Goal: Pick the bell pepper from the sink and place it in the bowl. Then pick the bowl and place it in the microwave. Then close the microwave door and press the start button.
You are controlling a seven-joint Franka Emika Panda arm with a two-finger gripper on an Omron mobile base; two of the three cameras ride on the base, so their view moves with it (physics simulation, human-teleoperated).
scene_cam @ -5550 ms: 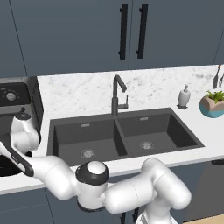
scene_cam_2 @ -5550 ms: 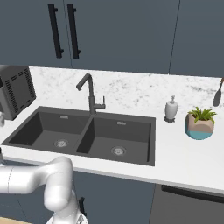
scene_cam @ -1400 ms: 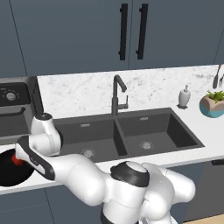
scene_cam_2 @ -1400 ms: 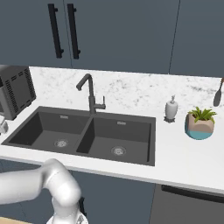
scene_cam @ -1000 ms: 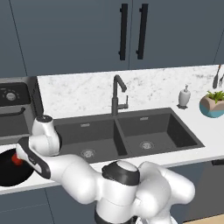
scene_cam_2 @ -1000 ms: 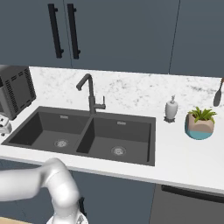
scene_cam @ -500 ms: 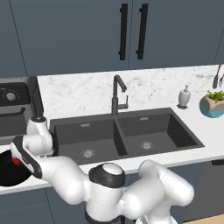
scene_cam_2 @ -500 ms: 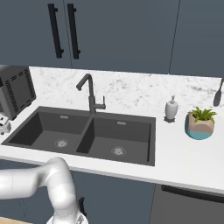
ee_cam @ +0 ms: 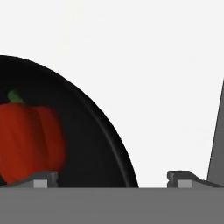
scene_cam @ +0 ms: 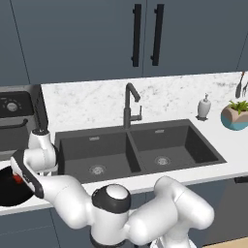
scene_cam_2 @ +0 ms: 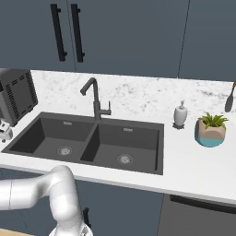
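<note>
The red bell pepper point(ee_cam: 28, 142) with a green stem lies inside the black bowl point(ee_cam: 94, 131). My gripper point(ee_cam: 113, 178) is open and hangs low over the bowl's edge, with the rim running between its two fingertips point(ee_cam: 41, 179). In the left base view the bowl point(scene_cam: 8, 193) sits on the counter at the far left, the pepper point(scene_cam: 17, 178) a red spot in it, and my hand point(scene_cam: 28, 172) leans over it. The dark double sink point(scene_cam: 135, 152) has nothing in its basins. The microwave and its door are partly in view at the far left.
The microwave with a round dial point(scene_cam: 13, 114) stands behind the bowl. The gooseneck faucet point(scene_cam: 130, 104) rises behind the sink. A soap dispenser point(scene_cam_2: 180, 115) and a potted plant point(scene_cam_2: 210, 129) stand on the counter to the right.
My hand has shifted slightly over the bowl while the elbow swung left. The jaws stayed open and the pepper stayed in the bowl.
</note>
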